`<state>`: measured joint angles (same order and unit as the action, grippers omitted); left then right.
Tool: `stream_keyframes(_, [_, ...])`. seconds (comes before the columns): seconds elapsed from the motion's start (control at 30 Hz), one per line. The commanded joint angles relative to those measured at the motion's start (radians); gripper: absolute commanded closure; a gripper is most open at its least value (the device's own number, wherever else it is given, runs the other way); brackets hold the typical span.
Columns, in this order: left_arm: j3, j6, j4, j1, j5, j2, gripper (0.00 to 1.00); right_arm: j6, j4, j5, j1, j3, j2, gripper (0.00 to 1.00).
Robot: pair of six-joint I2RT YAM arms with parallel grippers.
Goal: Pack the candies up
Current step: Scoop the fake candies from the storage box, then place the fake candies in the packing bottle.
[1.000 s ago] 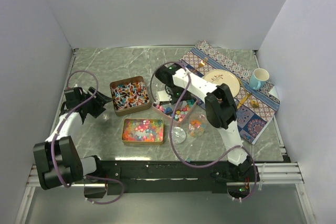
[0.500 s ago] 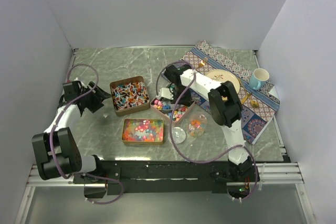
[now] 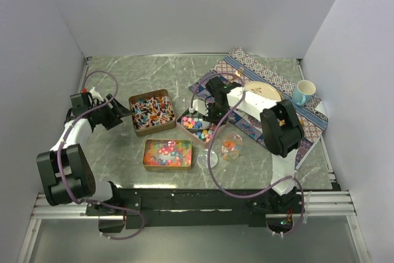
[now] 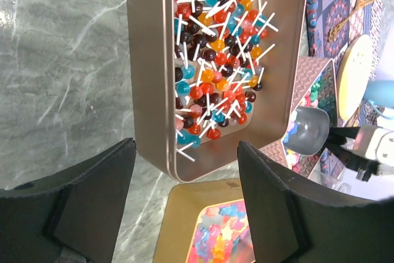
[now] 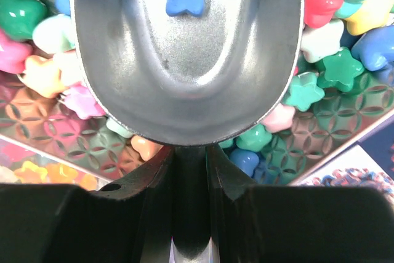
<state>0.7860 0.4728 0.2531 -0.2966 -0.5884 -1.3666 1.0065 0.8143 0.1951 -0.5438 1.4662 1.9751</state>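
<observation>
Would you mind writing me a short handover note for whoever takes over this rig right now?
Left gripper: open, empty, poised over the near rim of the lollipop tin.
Right gripper: shut on the metal scoop, dipped into the star candies, a few blue stars at its lip.
Done: clear jar stands open, lid beside it, some sweets apparently inside.
Left: carry scoopfuls to the jar; lollipops and the third tin's sweets are plentiful.
</observation>
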Motion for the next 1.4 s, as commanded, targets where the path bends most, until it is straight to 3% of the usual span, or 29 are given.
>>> stream_keyframes(0.0, [0.035,-0.071,-0.012,-0.029,-0.070,-0.017,0.27,-0.022,-0.139,0.177,0.047,-0.036,-0.093,1.00])
stream_keyframes(0.37, [0.059,-0.163,0.015,-0.067,-0.134,-0.052,0.27,-0.085,-0.173,0.360,0.160,-0.081,-0.188,1.00])
stream_keyframes(0.63, [0.082,-0.174,-0.024,-0.067,-0.122,-0.072,0.27,-0.085,-0.273,0.351,0.168,-0.236,-0.315,1.00])
stream_keyframes(0.77, [0.078,-0.163,-0.057,-0.069,-0.113,-0.063,0.27,-0.135,-0.438,0.310,0.173,-0.343,-0.418,1.00])
stream_keyframes(0.87, [0.087,-0.160,-0.052,-0.070,-0.111,-0.048,0.27,-0.199,-0.468,0.323,0.188,-0.337,-0.487,1.00])
stream_keyframes(1.07, [0.099,-0.139,-0.047,-0.072,-0.116,-0.023,0.27,-0.226,-0.348,0.343,0.246,-0.245,-0.593,1.00])
stream_keyframes(1.37, [0.073,-0.092,-0.094,-0.072,-0.113,0.009,0.27,-0.227,-0.225,0.369,0.326,-0.351,-0.867,1.00])
